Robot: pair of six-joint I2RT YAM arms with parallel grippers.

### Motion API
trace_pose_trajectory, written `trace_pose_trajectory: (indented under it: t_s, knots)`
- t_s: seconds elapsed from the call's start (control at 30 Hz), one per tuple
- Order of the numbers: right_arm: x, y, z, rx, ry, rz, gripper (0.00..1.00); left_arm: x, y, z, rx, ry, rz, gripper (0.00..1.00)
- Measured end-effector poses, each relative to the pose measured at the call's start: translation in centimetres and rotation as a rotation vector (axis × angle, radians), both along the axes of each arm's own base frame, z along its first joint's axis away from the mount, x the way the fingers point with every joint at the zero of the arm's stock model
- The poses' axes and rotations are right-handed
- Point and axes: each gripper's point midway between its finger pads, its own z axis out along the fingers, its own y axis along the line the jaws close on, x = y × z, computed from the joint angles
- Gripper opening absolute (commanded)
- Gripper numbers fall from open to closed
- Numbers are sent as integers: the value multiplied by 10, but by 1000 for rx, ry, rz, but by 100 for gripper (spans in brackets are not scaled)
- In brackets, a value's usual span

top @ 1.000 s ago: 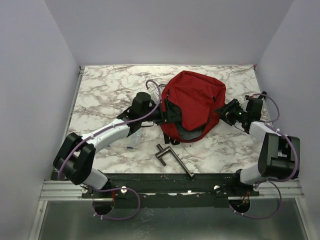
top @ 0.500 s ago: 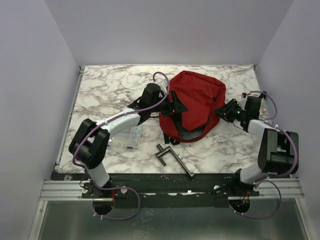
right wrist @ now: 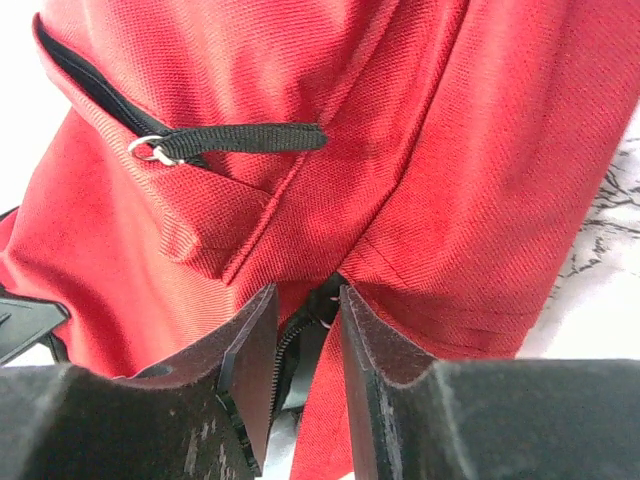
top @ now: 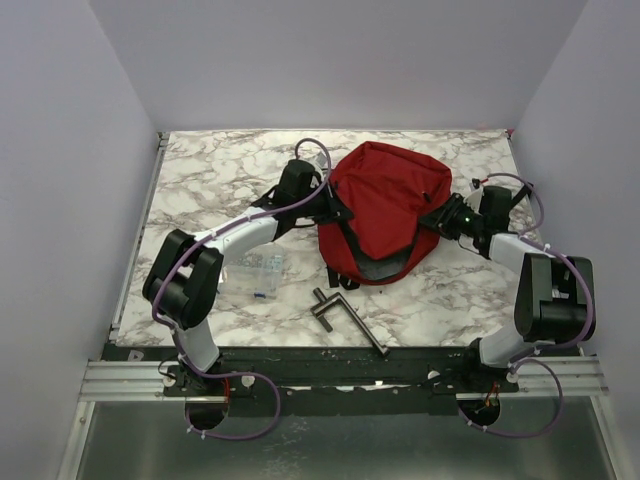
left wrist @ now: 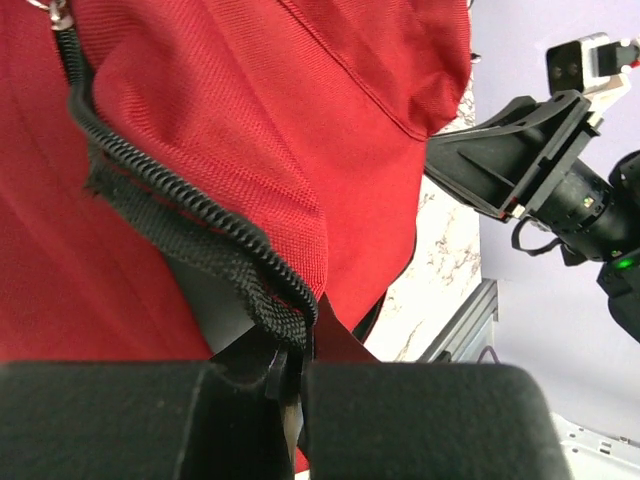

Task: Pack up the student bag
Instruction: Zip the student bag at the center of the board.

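Observation:
The student bag (top: 388, 205), dark red with black zippers, lies flat in the middle of the marble table. My left gripper (top: 333, 208) is at the bag's left edge. In the left wrist view it (left wrist: 291, 372) is shut on the black zipper edge (left wrist: 215, 235) of the bag (left wrist: 250, 110). My right gripper (top: 441, 218) is at the bag's right edge. In the right wrist view its jaws (right wrist: 305, 305) stand narrow, still open around the zipper end and a fold of red fabric (right wrist: 430, 180). A black zipper pull (right wrist: 235, 138) lies flat above them.
A small clear plastic pouch (top: 262, 272) lies on the table left of the bag, under my left arm. A dark T-shaped metal tool (top: 345, 318) lies near the front edge. The right arm (left wrist: 535, 165) shows across the bag in the left wrist view.
My left gripper moved up along the bag's left edge and closed on the zipper edge. My right gripper shifted slightly away from the bases and narrowed onto the bag's right edge.

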Motion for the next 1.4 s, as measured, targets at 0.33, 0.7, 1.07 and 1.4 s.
trace_pose_trajectory:
  t_s: [0.33, 0.7, 1.07, 1.4]
  knots:
    - [4, 11, -9, -59, 4, 26, 28, 1, 15, -16, 25, 42, 29, 0]
    - [6, 6, -21, -161, 26, -4, 29, 7, 25, -18, 34, 45, 47, 0]
    - [5, 5, -25, -199, 23, -12, 12, 13, 32, -17, 35, 44, 60, 0]
    - [-17, 12, -14, -146, 63, 2, 0, 12, 35, -20, 43, 54, 54, 0]
